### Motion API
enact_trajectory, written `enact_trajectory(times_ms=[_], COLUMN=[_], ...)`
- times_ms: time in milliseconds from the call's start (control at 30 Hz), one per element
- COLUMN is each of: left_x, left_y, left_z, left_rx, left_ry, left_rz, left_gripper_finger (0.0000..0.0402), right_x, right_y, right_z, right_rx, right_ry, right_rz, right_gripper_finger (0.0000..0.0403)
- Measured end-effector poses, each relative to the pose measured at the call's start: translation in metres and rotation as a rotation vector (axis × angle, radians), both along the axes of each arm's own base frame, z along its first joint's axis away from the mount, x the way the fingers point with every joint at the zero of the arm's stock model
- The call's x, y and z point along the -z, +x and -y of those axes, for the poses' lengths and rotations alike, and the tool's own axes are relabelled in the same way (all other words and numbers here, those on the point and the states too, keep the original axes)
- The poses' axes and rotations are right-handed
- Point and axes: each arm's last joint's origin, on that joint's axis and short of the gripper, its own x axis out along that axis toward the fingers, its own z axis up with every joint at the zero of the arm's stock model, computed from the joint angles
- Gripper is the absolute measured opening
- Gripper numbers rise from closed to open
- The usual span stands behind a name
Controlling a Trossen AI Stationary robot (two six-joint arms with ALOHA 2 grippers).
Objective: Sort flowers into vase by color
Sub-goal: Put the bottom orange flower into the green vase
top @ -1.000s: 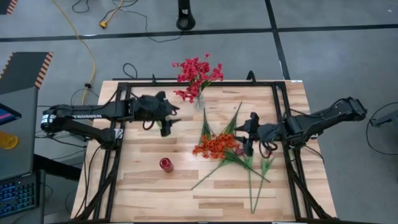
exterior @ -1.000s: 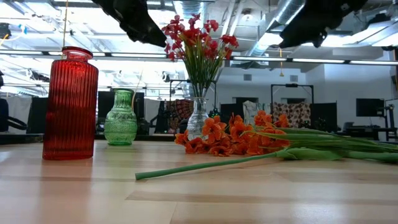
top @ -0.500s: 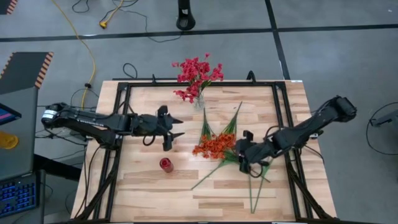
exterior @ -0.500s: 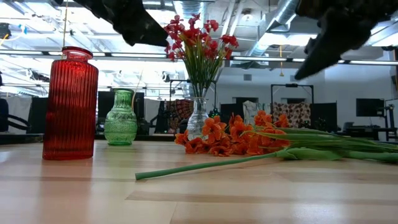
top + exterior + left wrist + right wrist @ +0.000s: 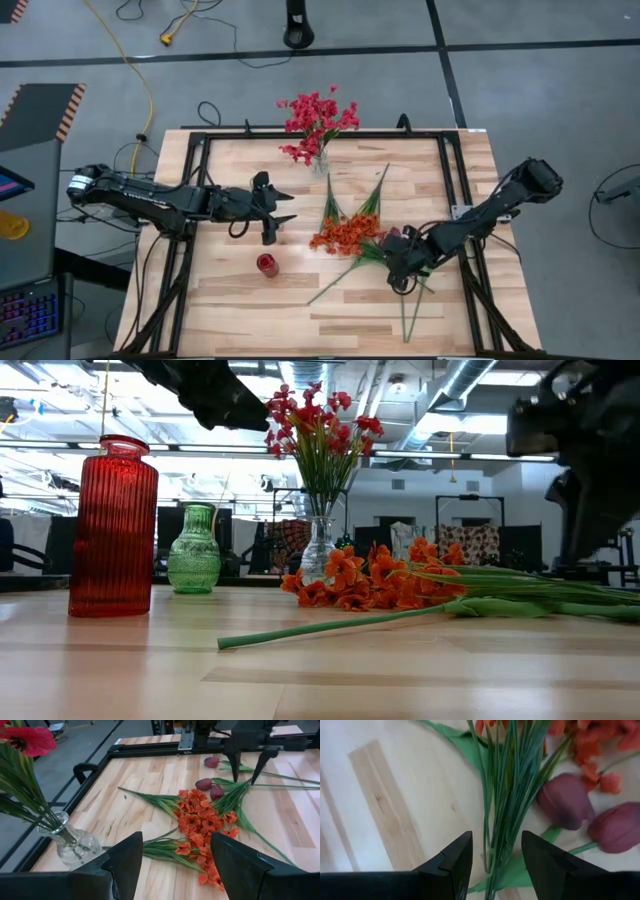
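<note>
Right claw (image 5: 492, 851) spread over green stems (image 5: 507, 795), tulip buds (image 5: 565, 800) half-hidden; left claw (image 5: 172, 852) spread, waiting.

Right gripper (image 5: 396, 262) low, fingers spread; left gripper (image 5: 278, 206) hovering, fingers apart.

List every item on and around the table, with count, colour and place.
Pink-red blossom sprays: one bunch, standing in a clear glass vase at the table's far edge.
Orange blossom sprays: one pile, lying mid-table.
Dark red tulip buds: three, lying beside the orange pile.
Red ribbed glass vase: one, near the front.
Green glass vase: one, farther back.
Left gripper: open, hovering left of the orange pile.
Right gripper: open, straddling green stems.
</note>
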Motion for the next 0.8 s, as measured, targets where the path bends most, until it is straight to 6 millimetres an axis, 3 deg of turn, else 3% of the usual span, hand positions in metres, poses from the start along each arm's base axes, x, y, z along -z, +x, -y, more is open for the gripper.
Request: enact_trajectory(times_ms=[533, 800], left_x=[0.0, 0.0], left_y=[0.0, 0.0], left_z=[0.0, 0.0], left_rx=[-0.022, -0.024], left_ry=[-0.014, -0.019], left_rz=[0.006, 0.007], left_gripper_finger=[0.0222, 0.0222], right_x=[0.037, 0.032], right_y=[0.008, 0.006], right_z=[-0.006, -0.005], right_rx=[-0.003, -0.004], right_ry=[-0.035, -0.026], right_rz=[-0.159, -0.147], right_gripper_finger=[0.0191, 0.0113])
